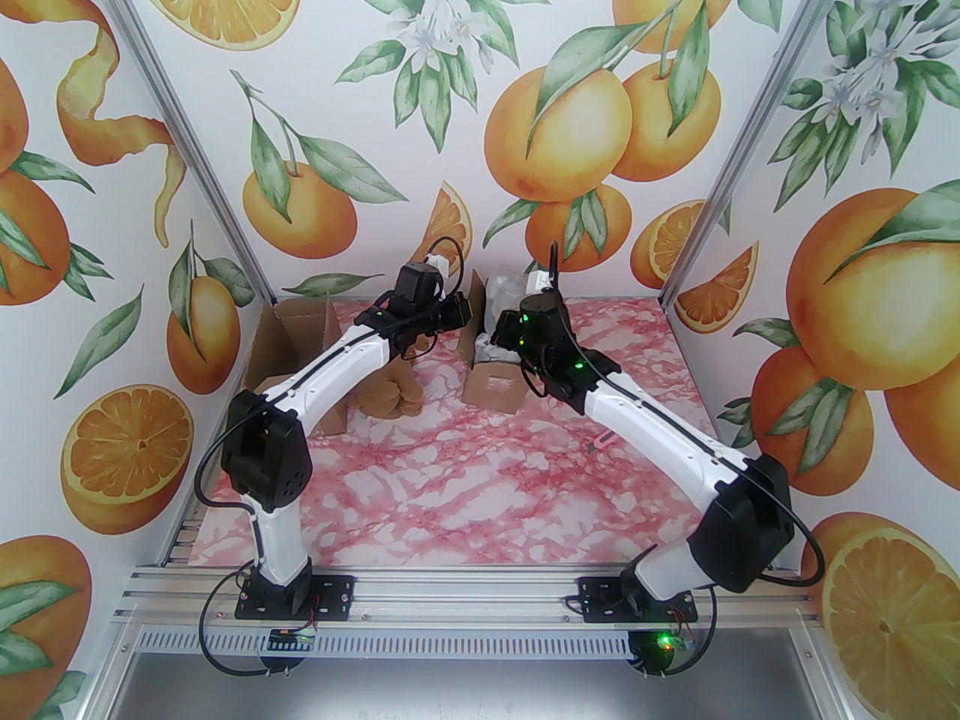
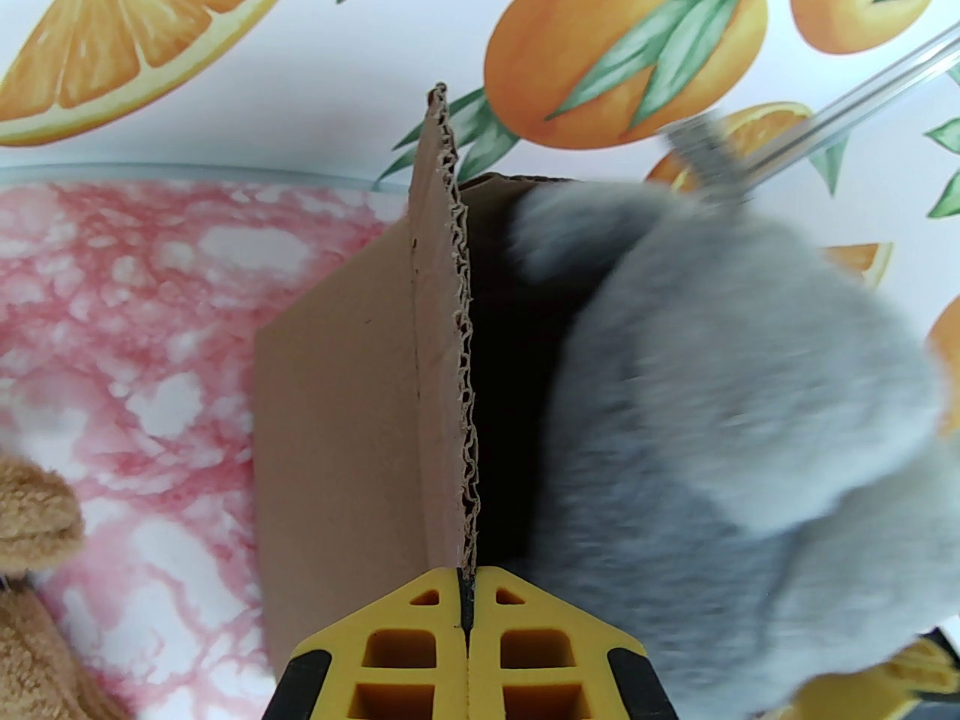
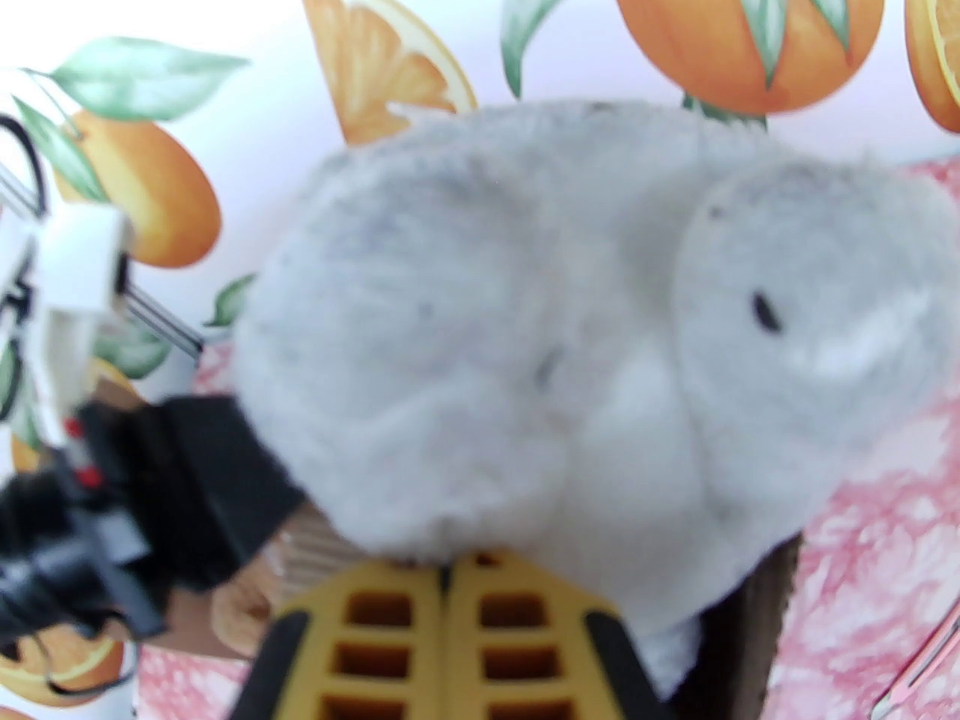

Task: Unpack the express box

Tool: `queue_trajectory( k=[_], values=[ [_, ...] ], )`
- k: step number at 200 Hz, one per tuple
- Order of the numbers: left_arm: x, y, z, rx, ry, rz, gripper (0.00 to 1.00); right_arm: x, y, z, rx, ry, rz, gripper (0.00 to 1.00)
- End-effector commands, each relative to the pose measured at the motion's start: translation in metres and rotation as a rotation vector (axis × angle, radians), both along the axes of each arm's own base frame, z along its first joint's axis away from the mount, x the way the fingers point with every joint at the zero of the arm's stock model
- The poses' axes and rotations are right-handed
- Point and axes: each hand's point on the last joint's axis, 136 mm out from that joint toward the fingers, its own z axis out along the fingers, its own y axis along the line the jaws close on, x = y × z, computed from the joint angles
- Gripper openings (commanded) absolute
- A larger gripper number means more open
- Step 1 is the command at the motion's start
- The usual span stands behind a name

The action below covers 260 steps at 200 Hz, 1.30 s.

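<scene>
The express box [image 1: 491, 391] is a small brown carton standing at the middle back of the pink marble table. My left gripper [image 2: 466, 582] is shut on the corrugated edge of the box's upright flap [image 2: 439, 342], seen from above as my left gripper [image 1: 463, 313]. A grey plush toy [image 3: 570, 342] with a small black eye is held above the open box, and my right gripper [image 3: 444, 563] is shut on its underside. The same grey plush toy [image 2: 735, 417] hangs blurred over the box's dark inside. From overhead my right gripper [image 1: 496, 340] sits over the box top.
A brown teddy [image 1: 390, 394] lies on the table just left of the box, also seen as the brown teddy [image 2: 30, 552]. A larger open carton [image 1: 300, 334] stands at the back left. A small pink tool [image 1: 600, 443] lies right of centre. Walls close in on three sides.
</scene>
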Motion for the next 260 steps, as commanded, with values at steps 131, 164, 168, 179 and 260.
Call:
queue_trajectory(
  k=[131,164,168,179,260],
  values=[
    [-0.002,0.025,-0.017,0.008,0.028,0.074,0.00,-0.047,-0.139,0.139,0.050,-0.217,-0.199,0.00],
    [-0.002,0.023,-0.014,0.003,0.022,0.062,0.12,-0.044,-0.170,0.116,0.012,-0.159,-0.234,0.00],
    [-0.003,0.023,-0.013,0.002,0.020,0.060,0.13,-0.043,-0.173,0.112,0.010,-0.148,-0.237,0.00],
    [-0.003,0.024,-0.008,0.002,0.008,0.062,0.17,-0.038,-0.179,0.099,-0.011,-0.117,-0.236,0.00],
    [-0.008,0.028,0.029,0.018,-0.118,0.029,0.61,0.005,-0.187,-0.045,-0.252,0.202,-0.131,0.00]
  ],
)
